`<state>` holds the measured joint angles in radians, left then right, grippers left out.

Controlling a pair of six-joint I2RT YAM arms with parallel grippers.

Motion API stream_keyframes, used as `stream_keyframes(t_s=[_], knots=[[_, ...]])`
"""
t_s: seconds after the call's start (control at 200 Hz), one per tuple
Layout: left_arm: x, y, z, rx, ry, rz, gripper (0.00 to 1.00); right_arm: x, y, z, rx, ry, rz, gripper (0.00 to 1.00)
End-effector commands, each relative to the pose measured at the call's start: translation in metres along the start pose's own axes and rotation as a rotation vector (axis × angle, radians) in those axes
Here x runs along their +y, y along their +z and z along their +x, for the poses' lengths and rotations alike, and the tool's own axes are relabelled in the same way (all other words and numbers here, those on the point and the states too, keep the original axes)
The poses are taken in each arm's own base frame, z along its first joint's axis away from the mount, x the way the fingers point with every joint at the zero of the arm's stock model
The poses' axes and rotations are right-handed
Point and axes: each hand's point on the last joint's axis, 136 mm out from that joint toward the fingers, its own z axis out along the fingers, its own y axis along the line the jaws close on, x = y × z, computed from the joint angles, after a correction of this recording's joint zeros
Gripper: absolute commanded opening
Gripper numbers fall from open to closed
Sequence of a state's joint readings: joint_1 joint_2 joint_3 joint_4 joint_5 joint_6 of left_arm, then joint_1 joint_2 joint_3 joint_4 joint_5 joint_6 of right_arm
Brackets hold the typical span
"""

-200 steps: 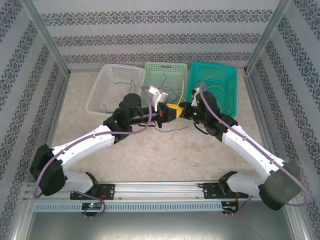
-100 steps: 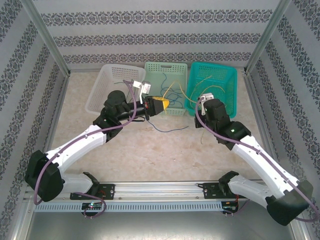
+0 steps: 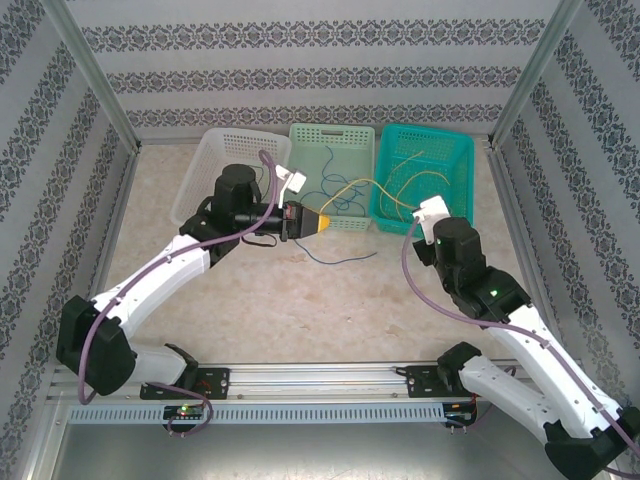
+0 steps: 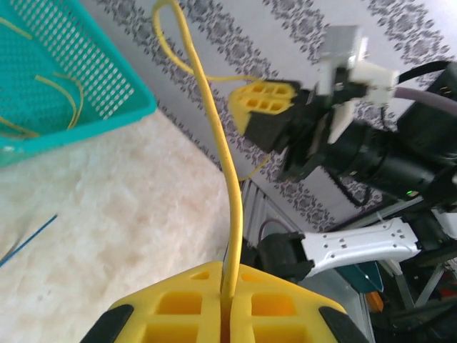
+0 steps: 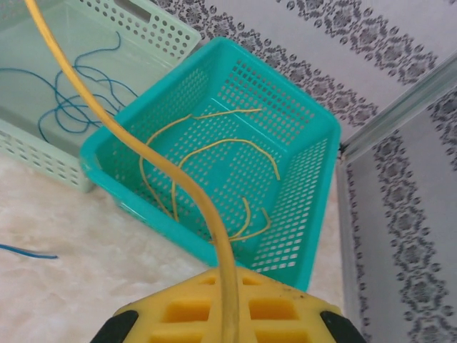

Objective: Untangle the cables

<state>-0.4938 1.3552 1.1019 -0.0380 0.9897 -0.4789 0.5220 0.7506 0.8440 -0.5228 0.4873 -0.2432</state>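
Both hands were clamped on one yellow cable (image 3: 372, 181): left hand (image 4: 228, 286) on one end, right hand (image 5: 227, 280) on the other. The cable ran hand to hand in a slack arc, long axis left-right. The teal basket (image 5: 282, 84) lay just ahead of the right hand, the nearer one, so the drop is probably its job.

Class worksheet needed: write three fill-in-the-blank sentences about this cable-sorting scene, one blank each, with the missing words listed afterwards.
1. The left hand and the right hand are both shut on one slack cable, whose colour is ____.
2. The pale green basket holds thin cables whose colour is ____.
3. A single blue cable lies loose on the ____.
Missing words: yellow; blue; table.
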Motion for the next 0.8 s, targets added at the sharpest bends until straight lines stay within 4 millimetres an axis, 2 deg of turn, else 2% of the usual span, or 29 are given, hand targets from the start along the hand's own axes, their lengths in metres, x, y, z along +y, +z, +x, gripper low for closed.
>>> stream_keyframes(t_s=[0.0, 0.15, 0.365, 0.53, 0.689, 0.794], knots=[[0.009, -0.006, 0.031, 0.163, -0.054, 0.009, 0.09, 0.003, 0.0, 0.01, 0.006, -0.204, 0.017, 0.09], [0.023, -0.01, 0.049, 0.262, -0.081, -0.014, 0.08, 0.003, 0.005, 0.008, -0.026, -0.415, 0.061, 0.09], [0.047, -0.019, 0.077, 0.393, -0.1, -0.096, 0.06, -0.018, 0.01, 0.001, 0.04, -0.624, 0.187, 0.02], [0.063, -0.032, 0.088, 0.42, -0.107, -0.157, 0.05, -0.021, 0.007, 0.002, 0.05, -0.746, 0.198, 0.01], [0.056, -0.035, 0.086, 0.401, -0.088, -0.12, 0.05, -0.021, 0.0, 0.006, 0.033, -0.748, 0.191, 0.01], [0.046, -0.032, 0.078, 0.368, -0.078, -0.063, 0.05, -0.017, -0.006, -0.001, -0.02, -0.684, 0.168, 0.02]])
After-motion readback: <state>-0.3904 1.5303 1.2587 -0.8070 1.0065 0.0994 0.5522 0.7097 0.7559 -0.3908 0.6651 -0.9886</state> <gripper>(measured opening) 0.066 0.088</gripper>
